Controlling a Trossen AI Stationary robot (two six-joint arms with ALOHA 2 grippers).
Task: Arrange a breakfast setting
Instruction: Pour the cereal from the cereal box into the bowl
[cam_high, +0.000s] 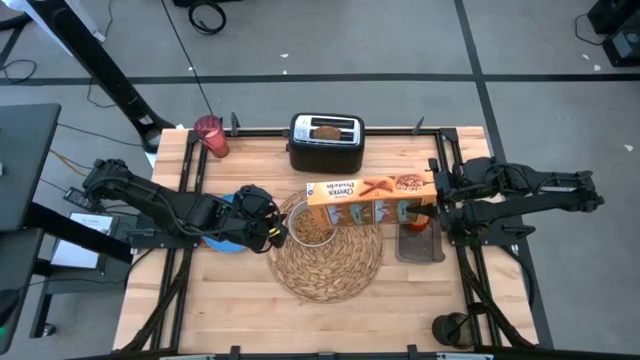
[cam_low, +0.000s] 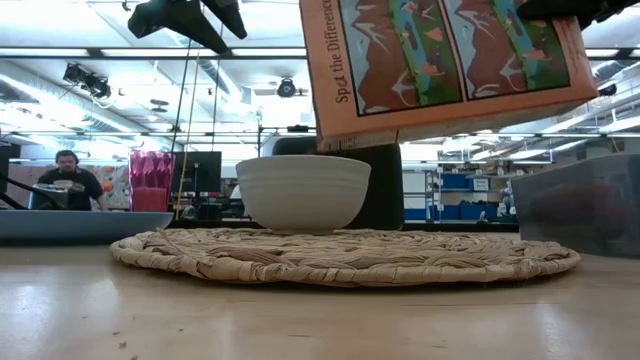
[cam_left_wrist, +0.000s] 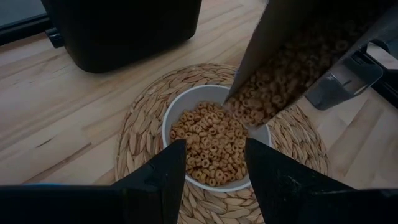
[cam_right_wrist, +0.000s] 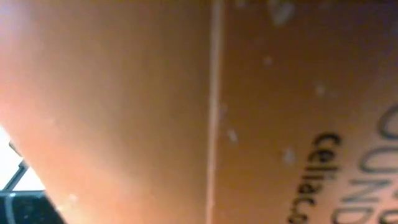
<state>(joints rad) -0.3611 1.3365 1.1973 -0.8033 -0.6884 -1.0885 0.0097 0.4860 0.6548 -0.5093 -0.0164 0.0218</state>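
Note:
A white bowl (cam_high: 313, 229) of cereal rings sits on the round straw placemat (cam_high: 330, 262); it also shows in the left wrist view (cam_left_wrist: 208, 134). My right gripper (cam_high: 436, 195) is shut on an orange cereal box (cam_high: 370, 200), whose open end (cam_left_wrist: 264, 93) is tipped over the bowl with cereal at its mouth. My left gripper (cam_left_wrist: 214, 180) is open and empty, above and just left of the bowl. The blue plate (cam_high: 222, 242) lies under my left arm. The pink cup (cam_high: 211, 135) stands at the far left. Toast (cam_high: 327, 130) sits in the toaster. No spoon shows. My right gripper holds the cereal box by its closed end (cam_high: 428, 192), coming level from the table's right side. A finger of that gripper shows against the side of the box. The box is lifted clear and lies along the table's width, its open end lowered over the bowl.
A black toaster (cam_high: 326, 145) stands at the far middle behind the placemat. A clear bin (cam_high: 418, 243) with something red in it sits right of the placemat, under the box's held end. A person shows in the room beyond the table (cam_low: 68, 178).

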